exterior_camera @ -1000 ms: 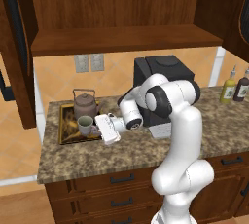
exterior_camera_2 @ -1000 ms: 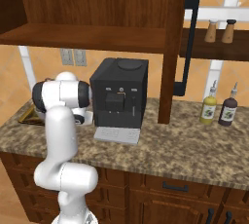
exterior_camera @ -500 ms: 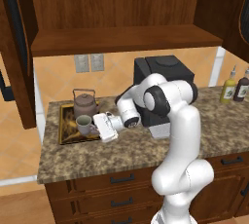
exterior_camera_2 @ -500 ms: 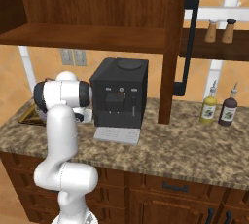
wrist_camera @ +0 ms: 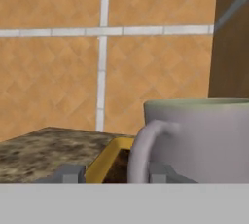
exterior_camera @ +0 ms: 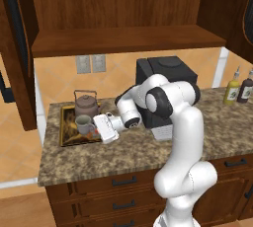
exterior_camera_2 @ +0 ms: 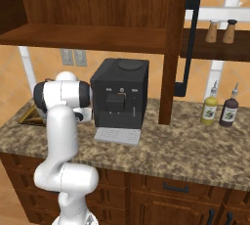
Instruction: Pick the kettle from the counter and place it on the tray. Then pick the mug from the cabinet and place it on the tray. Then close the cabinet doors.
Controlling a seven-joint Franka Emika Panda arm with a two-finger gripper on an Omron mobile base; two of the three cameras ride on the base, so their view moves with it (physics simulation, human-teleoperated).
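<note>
Closest to the hand camera, the gripper (wrist_camera: 113,175) stands with its jaws spread either side of the mug's (wrist_camera: 204,140) handle, apparently released and no longer pinching it. The mug (exterior_camera: 84,123) sits on the tray (exterior_camera: 66,142), just in front of the kettle (exterior_camera: 87,105). Beyond them, the cabinet doors (exterior_camera: 19,58) hang open. Pulling back at an angle could snag the handle and tip the mug or knock the kettle.

Arm bent low, reaching left — pincer (wrist_camera: 114,173) fingers apart.
</note>
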